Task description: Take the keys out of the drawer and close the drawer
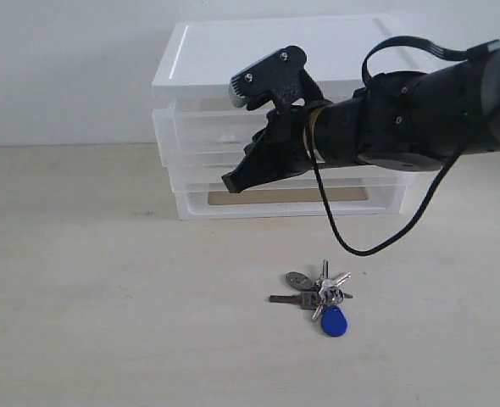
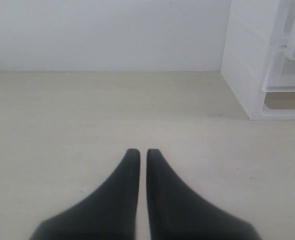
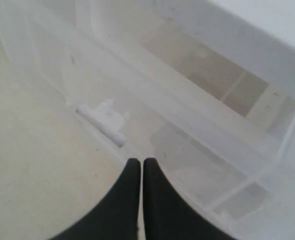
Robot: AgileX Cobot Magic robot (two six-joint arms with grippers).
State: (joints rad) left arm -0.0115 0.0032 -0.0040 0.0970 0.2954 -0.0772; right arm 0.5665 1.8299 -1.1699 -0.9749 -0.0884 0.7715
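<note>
The keys [image 1: 316,293], a silver bunch with a blue fob [image 1: 335,322], lie on the table in front of the white drawer unit [image 1: 267,51]. The drawer [image 1: 195,131], upper left in the unit, stands out a little from it. My right gripper [image 1: 231,181] reaches across the unit's front from the right, shut and holding nothing. In the right wrist view its tips [image 3: 140,161] sit at the drawer's clear front wall [image 3: 152,145], next to the white tab handle [image 3: 103,121]; no keys show inside. My left gripper [image 2: 138,151] is shut and empty over bare table, outside the exterior view.
A full-width drawer [image 1: 288,199] sits at the bottom of the unit. A black cable [image 1: 343,237] hangs from the right arm above the keys. The unit's side [image 2: 247,75] shows at the edge of the left wrist view. A pale wall stands behind.
</note>
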